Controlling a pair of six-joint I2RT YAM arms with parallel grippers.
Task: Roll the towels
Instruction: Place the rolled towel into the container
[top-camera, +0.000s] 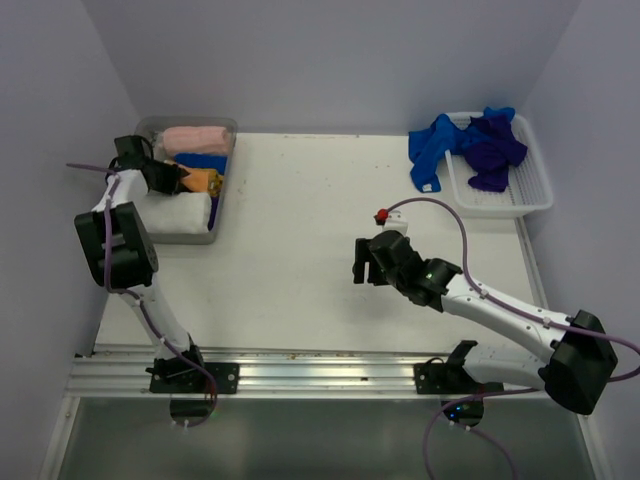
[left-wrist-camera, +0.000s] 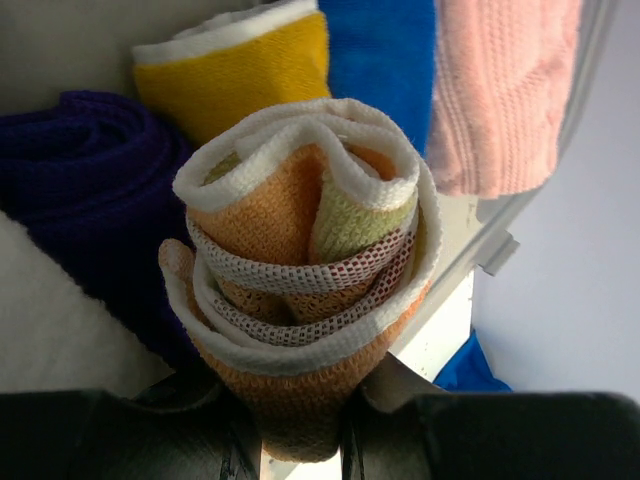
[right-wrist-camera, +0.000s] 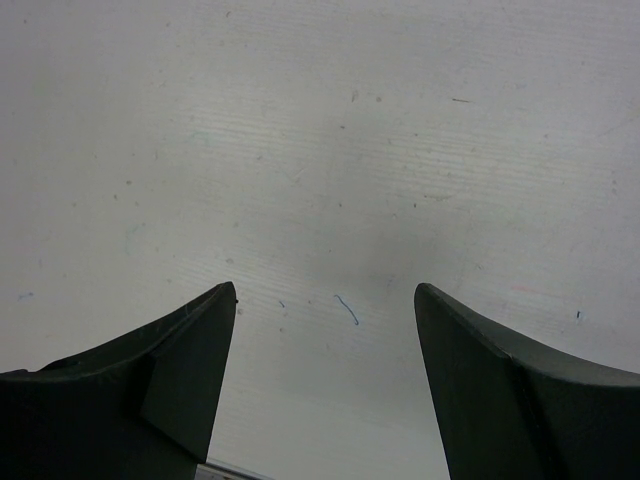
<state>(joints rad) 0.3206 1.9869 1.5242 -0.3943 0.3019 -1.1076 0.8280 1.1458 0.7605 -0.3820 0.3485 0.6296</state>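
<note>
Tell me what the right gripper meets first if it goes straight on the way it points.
Most likely the table. The right gripper, open and empty, points down at its white surface, and nothing shows between them. How far off the surface lies is unclear.

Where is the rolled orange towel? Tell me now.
Top view, far left: the orange towel is gripped by the left claw over the grey bin, beside the blue towel and pink towel.

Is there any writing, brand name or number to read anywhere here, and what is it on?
None can be read.
The orange towel, the bin, the basket and the table show no lettering in any view.
</note>
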